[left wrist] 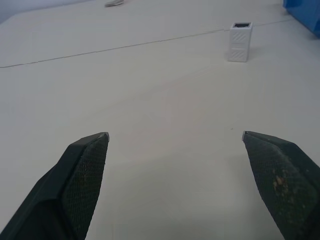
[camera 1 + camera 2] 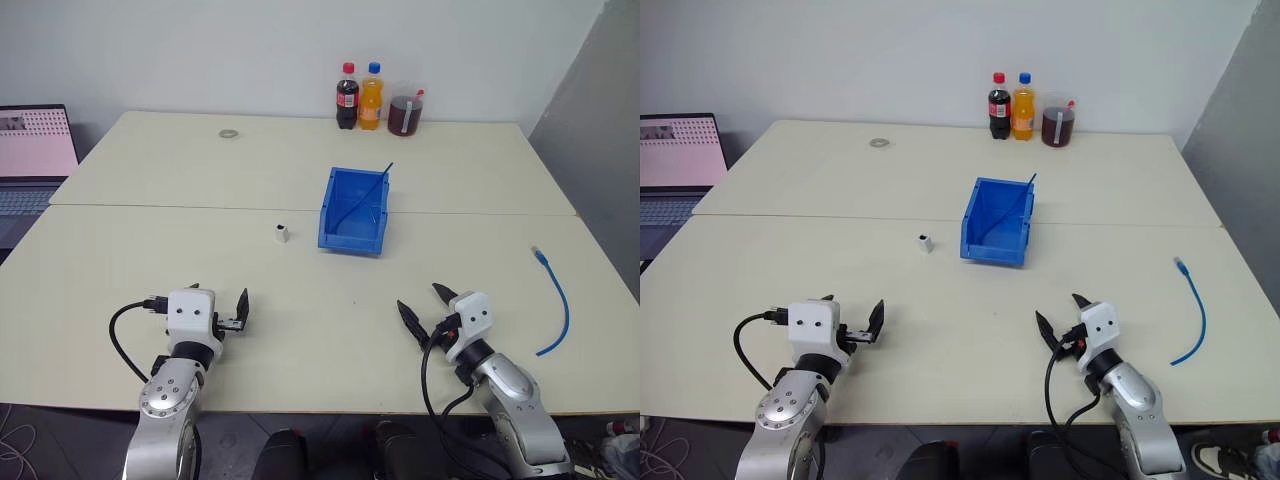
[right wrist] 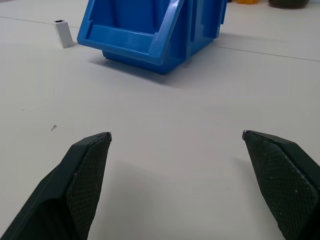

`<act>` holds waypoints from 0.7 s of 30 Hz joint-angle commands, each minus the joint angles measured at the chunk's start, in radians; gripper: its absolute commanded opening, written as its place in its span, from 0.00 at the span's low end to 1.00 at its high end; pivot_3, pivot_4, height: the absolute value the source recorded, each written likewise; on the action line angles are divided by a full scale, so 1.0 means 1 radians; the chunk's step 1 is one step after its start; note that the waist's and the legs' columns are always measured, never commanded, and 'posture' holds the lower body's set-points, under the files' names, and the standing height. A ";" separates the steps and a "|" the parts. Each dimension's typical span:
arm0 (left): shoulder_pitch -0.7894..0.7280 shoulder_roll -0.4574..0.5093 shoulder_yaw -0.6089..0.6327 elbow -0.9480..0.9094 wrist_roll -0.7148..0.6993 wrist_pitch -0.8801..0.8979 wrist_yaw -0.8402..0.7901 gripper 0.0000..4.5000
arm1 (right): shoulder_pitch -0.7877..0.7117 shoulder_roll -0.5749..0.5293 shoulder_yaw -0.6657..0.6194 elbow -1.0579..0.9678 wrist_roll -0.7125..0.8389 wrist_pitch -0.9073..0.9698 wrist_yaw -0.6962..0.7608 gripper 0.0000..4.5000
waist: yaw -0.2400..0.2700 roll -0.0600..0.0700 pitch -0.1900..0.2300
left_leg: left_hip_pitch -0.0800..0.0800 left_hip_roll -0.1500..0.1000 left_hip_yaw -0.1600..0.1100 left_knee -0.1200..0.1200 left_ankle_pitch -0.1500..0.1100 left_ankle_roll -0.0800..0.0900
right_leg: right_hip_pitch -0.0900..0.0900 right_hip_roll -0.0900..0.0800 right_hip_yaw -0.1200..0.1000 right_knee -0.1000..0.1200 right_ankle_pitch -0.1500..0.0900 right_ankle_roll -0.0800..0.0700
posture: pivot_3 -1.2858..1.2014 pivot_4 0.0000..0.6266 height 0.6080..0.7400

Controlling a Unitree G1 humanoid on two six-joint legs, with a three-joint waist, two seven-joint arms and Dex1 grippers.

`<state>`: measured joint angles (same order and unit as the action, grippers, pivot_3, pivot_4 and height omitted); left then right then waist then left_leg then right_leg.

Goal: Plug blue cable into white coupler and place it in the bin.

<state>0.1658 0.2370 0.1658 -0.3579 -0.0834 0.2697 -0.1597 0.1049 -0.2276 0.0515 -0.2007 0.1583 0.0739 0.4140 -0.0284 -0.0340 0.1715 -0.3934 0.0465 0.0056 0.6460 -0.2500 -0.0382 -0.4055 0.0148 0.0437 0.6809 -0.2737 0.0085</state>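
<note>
Both grippers are hovering low over the near edge of the counter (image 2: 300, 300), the left gripper (image 2: 222, 310) and the right gripper (image 2: 428, 310) each standing with fingers spread wide and gripping nothing, probably so either can close on a part without first opening. Ahead of the left fingers (image 1: 85, 165), the white coupler (image 2: 282, 233) is standing upright with its dark socket facing up, which is leaving it easy to pinch from the sides. Just past it, ahead of the right fingers (image 3: 85, 170), the bin (image 2: 355, 212) is sitting with its low front lip turned toward the robot, inviting a drop over that lip. A thin dark rod seems to be leaning inside it. Well off to the outer side of the right fingers, the blue cable (image 2: 558, 298) is lying loosely curved, one plug end pointing away, apart from everything else.
</note>
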 commanded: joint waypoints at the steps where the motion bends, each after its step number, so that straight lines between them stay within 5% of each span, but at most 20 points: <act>1: 0.003 0.010 0.022 -0.017 -0.024 -0.047 -0.024 1.00 | -0.001 -0.007 -0.004 -0.027 0.004 -0.025 0.006 0.99 | 0.000 0.000 0.000 | 0.000 0.000 0.000 0.000 0.000 0.000 | 0.000 0.000 0.000 0.000 0.000 0.000 | 0.52 0.24 1.00; 12: 0.006 0.138 -0.061 -0.051 -0.155 -0.098 -0.332 1.00 | 0.036 -0.010 -0.017 -0.084 0.005 -0.058 -0.005 0.99 | 0.000 0.000 0.000 | 0.000 0.000 0.002 0.000 0.000 0.000 | 0.000 0.000 0.000 0.000 0.000 -0.001 | 0.52 0.24 1.00; 21: -0.352 0.303 -0.244 0.023 -0.209 0.010 -0.635 1.00 | 0.115 -0.063 -0.238 -0.268 0.046 0.017 -0.097 0.99 | 0.003 0.001 0.000 | -0.001 -0.001 0.003 0.000 0.000 0.000 | 0.000 0.001 0.000 0.000 0.000 0.000 | 0.52 0.24 1.00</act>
<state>-0.1102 0.5242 -0.0406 -0.3422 -0.2400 0.2278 -0.7136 0.1974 -0.2697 -0.0898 -0.4002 0.1787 0.0399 0.3617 -0.0251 -0.0333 0.1712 -0.3940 0.0452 0.0089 0.6463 -0.2500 -0.0382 -0.4053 0.0154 0.0433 0.6804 -0.2739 0.0084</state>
